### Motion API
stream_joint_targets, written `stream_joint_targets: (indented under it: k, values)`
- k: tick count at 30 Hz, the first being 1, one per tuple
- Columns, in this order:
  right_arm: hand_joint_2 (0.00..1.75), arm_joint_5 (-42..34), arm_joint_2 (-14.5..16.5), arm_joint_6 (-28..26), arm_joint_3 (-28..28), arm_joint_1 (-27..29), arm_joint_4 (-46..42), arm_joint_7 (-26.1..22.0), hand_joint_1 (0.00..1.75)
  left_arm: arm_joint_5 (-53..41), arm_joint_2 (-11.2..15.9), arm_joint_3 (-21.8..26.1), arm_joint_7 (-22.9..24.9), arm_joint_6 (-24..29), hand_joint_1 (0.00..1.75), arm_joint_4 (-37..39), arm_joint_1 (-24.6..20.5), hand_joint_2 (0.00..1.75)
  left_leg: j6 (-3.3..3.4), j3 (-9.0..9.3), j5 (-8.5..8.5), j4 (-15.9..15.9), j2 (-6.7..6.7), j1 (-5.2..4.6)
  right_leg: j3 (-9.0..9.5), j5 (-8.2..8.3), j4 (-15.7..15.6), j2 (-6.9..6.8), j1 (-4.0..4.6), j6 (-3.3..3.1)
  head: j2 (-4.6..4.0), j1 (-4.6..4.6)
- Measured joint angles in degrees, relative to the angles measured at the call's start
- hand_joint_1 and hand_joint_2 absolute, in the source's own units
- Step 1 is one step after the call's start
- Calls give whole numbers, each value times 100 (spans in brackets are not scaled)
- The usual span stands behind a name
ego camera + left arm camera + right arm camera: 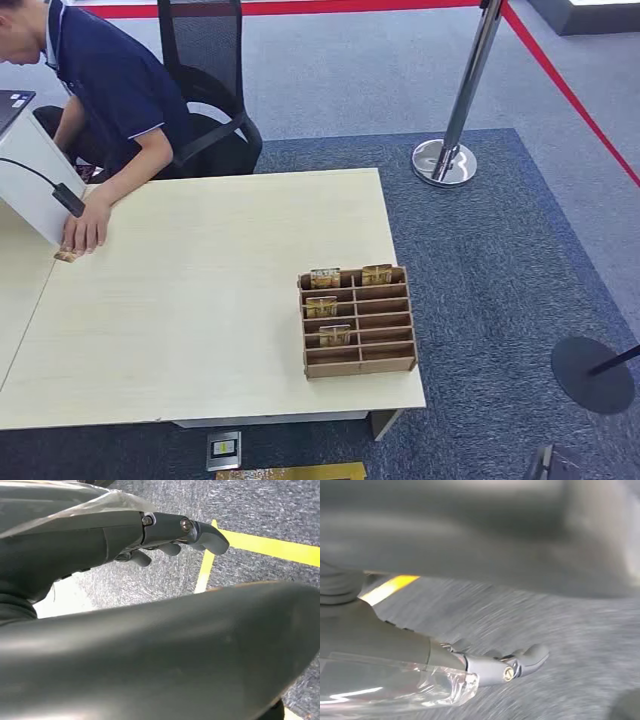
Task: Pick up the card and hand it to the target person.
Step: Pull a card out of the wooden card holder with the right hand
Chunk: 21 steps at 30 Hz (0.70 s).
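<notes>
A: Bench (196,300) is big and pale, with a slotted wooden rack (358,320) near its right edge. Nothing's picked up yet, so the grab and handover are both left.

B: Yep, left hand (170,535) and right hand (501,665) hang loose-fingered and empty over carpet. The card (325,278) stands upright in the rack, patterned tan.

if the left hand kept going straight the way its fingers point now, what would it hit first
Probably nothing but floor: the left hand hangs with its fingers stretched out over grey carpet, toward a yellow floor line. Depth is unclear.
</notes>
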Motion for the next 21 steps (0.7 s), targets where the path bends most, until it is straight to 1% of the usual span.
stream_joint_targets:
  k: [2, 4, 8, 11, 15, 18, 21]
  values:
    - [0, -269, 72, 129, 119, 10, -274, 8, 0, 10, -4, 6, -3, 3, 0, 0, -2, 0, 0, 1, 0, 0, 0, 0, 0, 0, 0, 0, 0, 0, 0, 1]
    - [0, -744, 223, 360, 403, 52, -869, 49, 0, 26, -16, 18, -16, 7, 0, 0, -5, 0, 0, 1, 0, 0, 1, 0, 0, 0, 1, 0, 0, 0, 0, 1]
    - [0, -1365, 576, 700, 1244, 330, -2266, 164, 0, 69, -30, 67, -99, 3, 0, 0, -5, 0, 0, -1, 0, 0, 1, 0, -1, 0, 1, 0, 0, 0, 0, 1]
    - [0, -1803, 769, 684, 2240, 646, -3456, 390, 0, 109, -37, 120, -186, -5, 0, 0, -2, 0, 0, -3, 0, 0, 3, -1, -2, 0, 2, 0, 0, 0, 0, 0]
    - [0, -2153, 742, 296, 3870, 878, -4741, 699, 0, 171, -52, 156, -289, -12, 0, 0, -4, 0, 1, -2, 1, 1, 9, -1, -2, 2, 3, 1, 1, 0, 0, 2]
    - [0, -2020, 652, 70, 4921, 903, -5382, 933, 0, 181, -63, 175, -321, -27, 0, 0, -3, 0, 2, -2, 4, 3, 9, -1, -1, 5, 3, 1, 0, 3, 0, 2]
    - [0, -1692, 523, 11, 5773, 847, -5749, 1145, 0, 186, -70, 193, -360, -58, 0, 0, -4, 0, 3, -3, 5, 3, 8, 0, 0, 6, 4, 1, 1, 3, 0, 1]
